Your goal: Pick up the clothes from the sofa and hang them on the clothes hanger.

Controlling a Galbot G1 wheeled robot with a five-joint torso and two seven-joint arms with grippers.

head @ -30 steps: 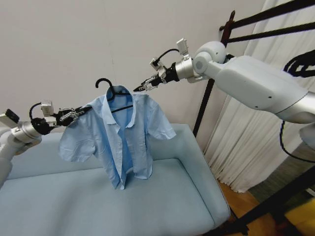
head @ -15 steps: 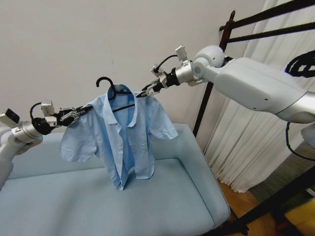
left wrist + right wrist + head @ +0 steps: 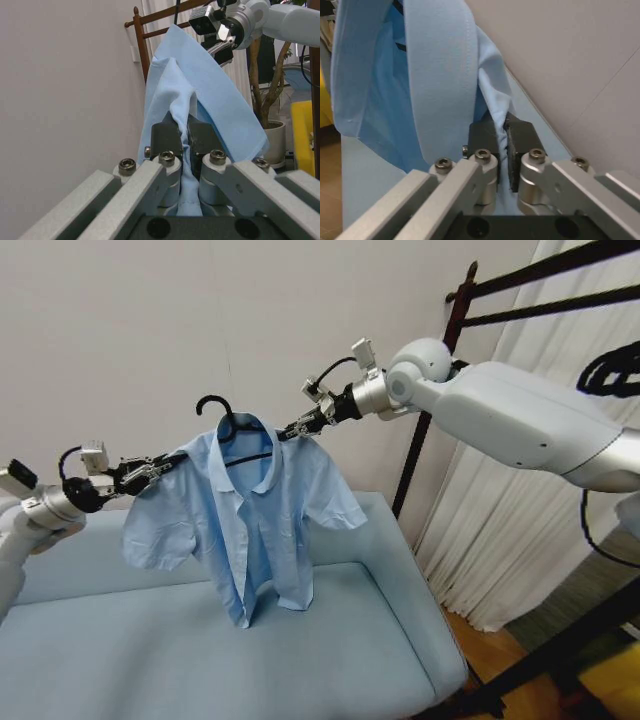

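While the light blue short-sleeved shirt (image 3: 250,520) was held stretched in the air above the back edge of the pale blue sofa (image 3: 150,660), it was clear of the seat and draped on a black plastic hanger (image 3: 228,422). One shoulder was clamped by the left gripper (image 3: 162,467), the other by the right gripper (image 3: 292,427), both closed on cloth. Hooking onto the dark wooden clothes rack (image 3: 456,310) was judged not yet done. No brand or writing could be read.

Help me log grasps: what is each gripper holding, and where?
Both pinch the blue shirt: left gripper at one shoulder, right gripper at the other.
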